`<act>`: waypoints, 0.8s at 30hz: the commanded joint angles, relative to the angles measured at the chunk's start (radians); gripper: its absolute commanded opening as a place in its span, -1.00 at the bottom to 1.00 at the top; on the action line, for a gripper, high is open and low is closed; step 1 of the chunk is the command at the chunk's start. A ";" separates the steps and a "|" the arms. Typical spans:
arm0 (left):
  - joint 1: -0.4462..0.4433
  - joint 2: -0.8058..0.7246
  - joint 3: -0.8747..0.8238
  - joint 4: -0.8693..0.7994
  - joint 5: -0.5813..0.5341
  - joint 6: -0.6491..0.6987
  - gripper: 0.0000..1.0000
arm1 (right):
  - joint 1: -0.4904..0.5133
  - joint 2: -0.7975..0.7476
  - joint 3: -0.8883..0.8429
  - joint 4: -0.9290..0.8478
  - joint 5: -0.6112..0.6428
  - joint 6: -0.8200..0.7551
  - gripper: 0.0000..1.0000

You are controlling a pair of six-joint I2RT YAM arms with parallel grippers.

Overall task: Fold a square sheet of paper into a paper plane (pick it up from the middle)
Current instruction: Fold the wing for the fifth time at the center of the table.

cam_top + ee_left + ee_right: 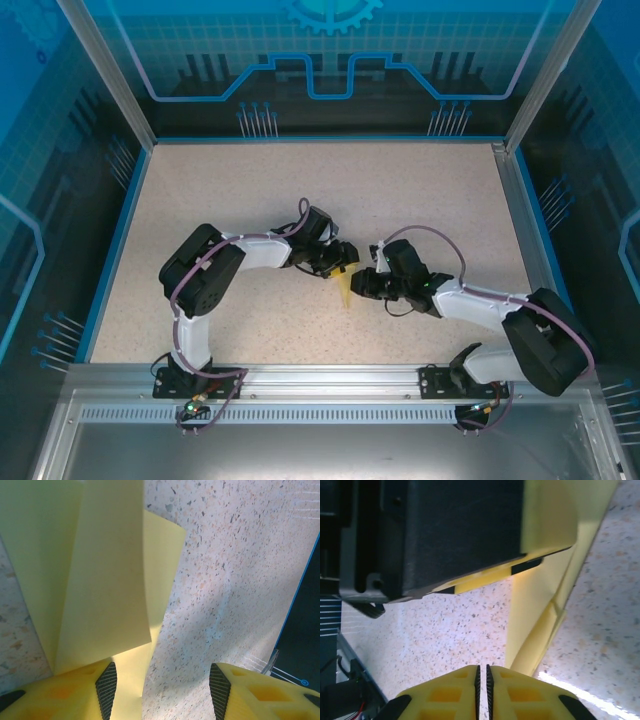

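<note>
The pale-yellow paper [346, 291] is folded into a narrow pointed paper plane shape and sits on the table between the two grippers, its tip toward the near edge. My left gripper [343, 262] stands open at its far end. In the left wrist view the folded layers [100, 580] rest against and over the left finger [106, 685], with part of the paper and bare table between the pads of the left gripper [162, 680]. My right gripper [360, 284] is just right of the paper. Its jaws [481, 672] are shut on nothing, and the paper [540, 600] stands beyond them to the left.
The speckled table [250, 190] is bounded by blue rims and a metal rail [320, 378] along the near edge. The black body of the left gripper [455, 530] hangs close in front of the right wrist camera.
</note>
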 commanded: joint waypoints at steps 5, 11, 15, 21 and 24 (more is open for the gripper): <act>-0.004 0.038 0.000 -0.040 0.014 0.024 0.13 | 0.023 0.126 0.021 0.149 -0.089 0.063 -0.78; -0.003 0.037 -0.001 -0.042 0.014 0.026 0.13 | 0.033 0.205 0.050 0.175 -0.095 0.073 -0.78; -0.003 0.037 -0.001 -0.043 0.015 0.027 0.13 | 0.033 0.209 0.056 0.147 -0.084 0.061 -0.77; -0.004 0.036 0.000 -0.046 0.012 0.030 0.13 | 0.034 0.237 0.065 0.107 -0.075 0.045 -0.77; -0.004 0.035 -0.002 -0.047 0.012 0.029 0.13 | 0.035 0.247 0.037 0.111 -0.071 0.052 -0.77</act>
